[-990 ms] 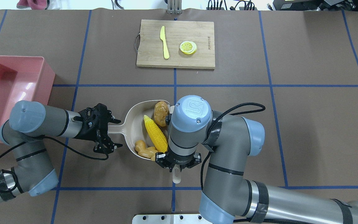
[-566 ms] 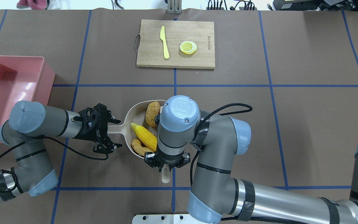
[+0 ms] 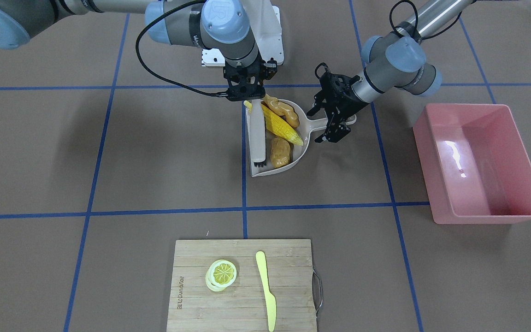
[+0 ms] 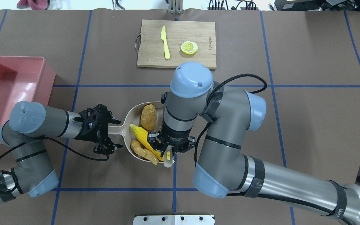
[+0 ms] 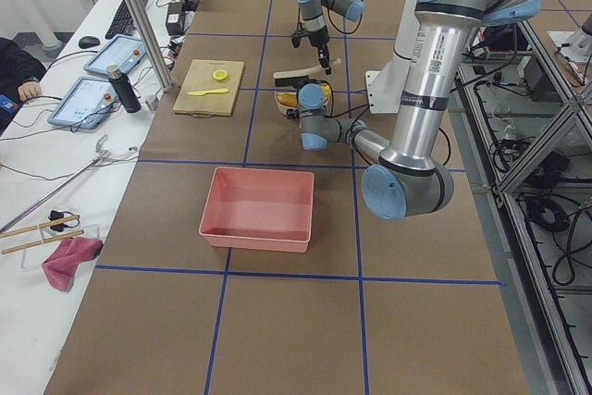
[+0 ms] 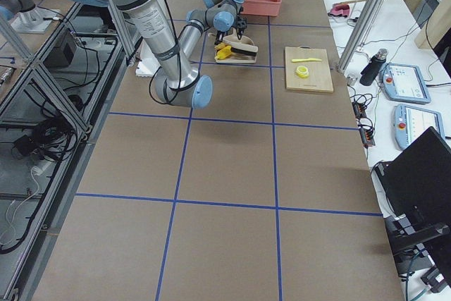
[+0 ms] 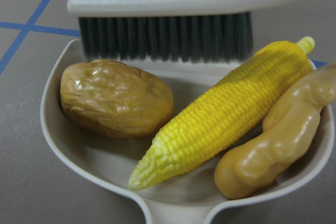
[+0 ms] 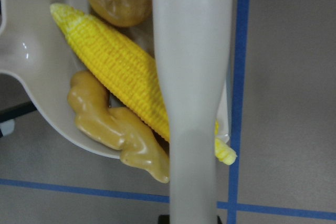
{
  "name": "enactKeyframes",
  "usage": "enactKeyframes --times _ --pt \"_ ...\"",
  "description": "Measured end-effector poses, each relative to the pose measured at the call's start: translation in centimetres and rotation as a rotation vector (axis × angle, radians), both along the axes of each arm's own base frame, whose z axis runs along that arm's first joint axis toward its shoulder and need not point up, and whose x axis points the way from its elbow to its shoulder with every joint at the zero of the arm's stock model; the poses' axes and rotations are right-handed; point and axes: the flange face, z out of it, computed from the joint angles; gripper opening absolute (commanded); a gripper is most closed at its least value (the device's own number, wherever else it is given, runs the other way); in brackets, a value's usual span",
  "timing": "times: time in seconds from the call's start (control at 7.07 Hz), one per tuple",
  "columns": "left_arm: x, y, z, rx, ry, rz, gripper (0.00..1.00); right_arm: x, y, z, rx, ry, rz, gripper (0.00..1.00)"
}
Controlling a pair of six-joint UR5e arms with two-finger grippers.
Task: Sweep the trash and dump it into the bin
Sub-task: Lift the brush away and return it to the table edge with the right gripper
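Note:
The yellow corn cob, brown-orange potato and tan ginger root lie together inside the beige dustpan at the table's middle. My left gripper is shut on the dustpan's handle. My right gripper is shut on a beige brush that is lifted above the pan's open edge, bristles clear of the trash. The left wrist view shows potato, corn, ginger and bristles. The pink bin stands at the table's left edge, nothing in it.
A wooden cutting board at the far middle carries a yellow knife and a lemon slice. My left arm lies between the bin and the dustpan. My right arm's elbow hangs over the table right of the pan.
My right gripper has pushed the brush leftward and drawn it farther from the robot. Corn, potato and ginger slid deeper into the dustpan. The left arm and dustpan stayed still.

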Motion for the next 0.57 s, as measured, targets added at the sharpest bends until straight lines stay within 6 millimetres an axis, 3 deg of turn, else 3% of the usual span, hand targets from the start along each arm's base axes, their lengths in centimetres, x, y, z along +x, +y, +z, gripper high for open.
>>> enactKeyframes --times 0.14,0.28,0.57 --pt "0.0 0.0 0.0 0.000 0.000 0.000 0.93 3.2 -0.9 1.2 -0.010 0.027 0.027 0.00" --pt "0.0 0.0 0.0 0.000 0.000 0.000 0.89 6.9 -1.9 4.1 -0.008 0.052 0.055 0.00" --pt "0.0 0.0 0.0 0.000 -0.001 0.000 0.66 15.4 -3.8 12.2 0.023 0.104 0.091 0.00"
